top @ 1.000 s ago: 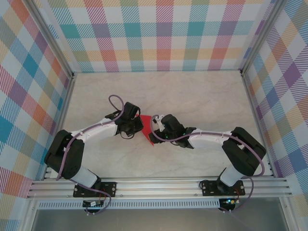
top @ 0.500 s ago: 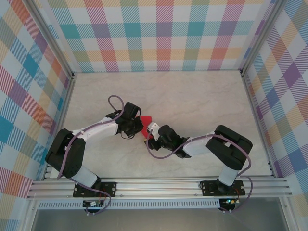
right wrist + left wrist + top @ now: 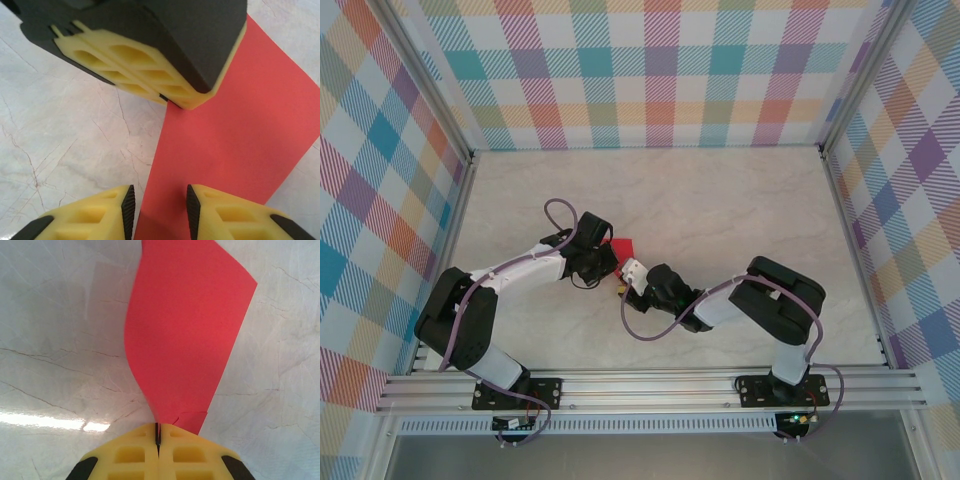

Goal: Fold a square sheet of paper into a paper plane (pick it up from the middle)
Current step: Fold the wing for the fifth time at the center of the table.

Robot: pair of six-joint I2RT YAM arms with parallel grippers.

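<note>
1. seen from above, most of the square sheet of paper [image 3: 621, 244] is hidden under the left gripper [image 3: 610, 266] and the right gripper [image 3: 624, 286], which crowd together mid-table [image 3: 740, 200]. a small red corner pokes out beyond them, and the fingertips are hard to make out there.
2. the left wrist view cuts off the sheet's [image 3: 187, 340] far end at the top of the frame. the right wrist view crops the near end [image 3: 225, 150] at the bottom edge.
3. the left gripper [image 3: 158, 432] is clenched on the sheet's narrow near corner (a small crease shows just above the yellow pads), and the red face curves slightly as it runs away from it.
4. the right gripper [image 3: 160, 205] stands parted, its two yellow fingers straddling the sheet's long edge without pinching it. just ahead, the left gripper [image 3: 169, 99] grips that same edge.
</note>
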